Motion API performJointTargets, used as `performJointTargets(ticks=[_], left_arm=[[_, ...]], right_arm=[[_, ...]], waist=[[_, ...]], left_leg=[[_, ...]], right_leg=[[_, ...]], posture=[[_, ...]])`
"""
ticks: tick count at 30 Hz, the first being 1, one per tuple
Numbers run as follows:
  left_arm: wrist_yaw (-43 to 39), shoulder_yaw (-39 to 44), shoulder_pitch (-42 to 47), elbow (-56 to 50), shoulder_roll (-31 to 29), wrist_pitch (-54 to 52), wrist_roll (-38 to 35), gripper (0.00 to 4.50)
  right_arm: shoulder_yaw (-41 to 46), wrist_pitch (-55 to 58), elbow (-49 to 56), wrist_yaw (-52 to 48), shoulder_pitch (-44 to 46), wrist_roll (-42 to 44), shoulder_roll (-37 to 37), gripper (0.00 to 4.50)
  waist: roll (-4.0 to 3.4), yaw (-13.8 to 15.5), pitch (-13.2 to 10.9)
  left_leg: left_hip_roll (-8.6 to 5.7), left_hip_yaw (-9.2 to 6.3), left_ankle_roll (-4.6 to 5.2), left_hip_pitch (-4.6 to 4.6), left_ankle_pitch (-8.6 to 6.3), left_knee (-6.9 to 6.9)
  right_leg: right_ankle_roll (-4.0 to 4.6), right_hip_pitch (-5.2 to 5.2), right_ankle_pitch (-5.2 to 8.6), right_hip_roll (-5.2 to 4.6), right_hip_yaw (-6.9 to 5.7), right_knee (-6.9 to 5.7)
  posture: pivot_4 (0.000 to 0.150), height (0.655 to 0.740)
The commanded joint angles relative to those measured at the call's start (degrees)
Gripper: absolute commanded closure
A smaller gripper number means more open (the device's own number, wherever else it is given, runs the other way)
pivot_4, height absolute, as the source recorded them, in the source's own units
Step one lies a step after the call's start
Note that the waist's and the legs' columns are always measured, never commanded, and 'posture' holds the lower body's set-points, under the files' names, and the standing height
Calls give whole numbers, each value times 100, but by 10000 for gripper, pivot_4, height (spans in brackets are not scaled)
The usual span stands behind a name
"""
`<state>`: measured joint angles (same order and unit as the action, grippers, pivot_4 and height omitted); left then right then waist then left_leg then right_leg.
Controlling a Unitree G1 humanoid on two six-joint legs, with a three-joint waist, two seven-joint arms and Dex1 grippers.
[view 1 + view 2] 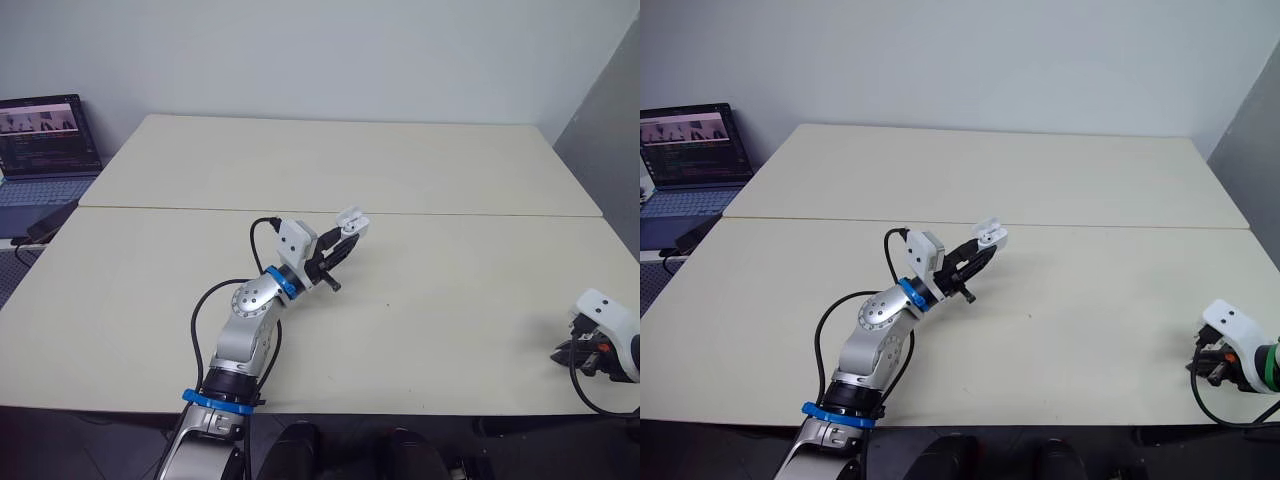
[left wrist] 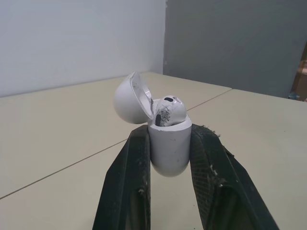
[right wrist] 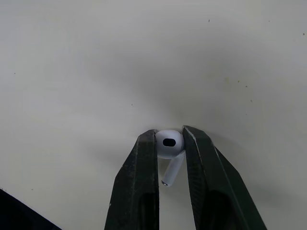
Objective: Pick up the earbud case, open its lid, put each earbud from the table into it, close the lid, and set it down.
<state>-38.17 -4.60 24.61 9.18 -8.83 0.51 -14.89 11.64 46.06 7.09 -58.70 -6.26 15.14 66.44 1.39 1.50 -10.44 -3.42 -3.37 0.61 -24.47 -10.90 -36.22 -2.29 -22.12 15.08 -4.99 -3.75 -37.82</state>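
Left gripper (image 1: 343, 245): grips the earbud case (image 1: 352, 220) above the table (image 1: 420, 170) seam.
Right gripper (image 1: 563, 353): low, table's right edge.
Laptop (image 1: 45, 150): far left.

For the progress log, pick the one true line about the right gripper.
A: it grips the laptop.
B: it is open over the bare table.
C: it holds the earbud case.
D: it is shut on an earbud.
D: the right wrist view shows the right gripper clamped on a white earbud, while the earbud case sits in the left gripper.
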Motion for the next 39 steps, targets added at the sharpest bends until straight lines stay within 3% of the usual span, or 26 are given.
performJointTargets(ticks=[1, 4, 10, 17, 27, 39], left_arm=[[-18, 9, 55, -258, 6, 60, -47, 37466], [-29, 5, 90, -230, 26, 72, -49, 37466], [-91, -3, 206, -189, 106, 69, -132, 37466], [-202, -61, 363, -144, 228, 82, -160, 37466], [-296, -52, 513, -124, 277, 91, -170, 37466], [-353, -35, 475, -173, 267, 83, -197, 37466]], right_arm=[[221, 170, 588, -112, 365, 568, -267, 41080], [325, 305, 1218, 239, 1124, 1056, -843, 41080], [412, 698, 2289, 1962, 2940, 1846, -2783, 41080], [-509, -256, 2351, 3341, 3690, 1257, -4463, 41080], [-1185, -1415, 1522, 3809, 3583, 569, -5323, 41080], [-1249, -1672, 1181, 3667, 3364, 376, -5196, 41080]], waist=[[0, -11, 0], [-2, -50, 0], [0, -1, -1], [-1, -6, 0], [-3, -53, 1], [-4, -59, 1]], left_leg=[[0, 0, 0, 0, 0, 0], [5, 4, 0, 4, 0, 2], [3, -7, -1, 1, 0, 5], [-9, -14, -1, -7, 1, 1], [-4, -10, -2, 0, 2, 6], [-3, -9, -1, 2, 2, 8]], right_leg=[[0, 0, 0, 0, 0, 0], [-3, -3, 2, 2, 3, -5], [3, -8, -1, 4, 0, -8], [22, -15, -13, 4, 0, -11], [24, -19, -14, 30, 6, -25], [24, -19, -14, 32, 7, -24]], posture=[[1500, 7400], [1500, 7400], [1500, 7400], [1500, 7400], [1500, 7400], [1500, 7400]])
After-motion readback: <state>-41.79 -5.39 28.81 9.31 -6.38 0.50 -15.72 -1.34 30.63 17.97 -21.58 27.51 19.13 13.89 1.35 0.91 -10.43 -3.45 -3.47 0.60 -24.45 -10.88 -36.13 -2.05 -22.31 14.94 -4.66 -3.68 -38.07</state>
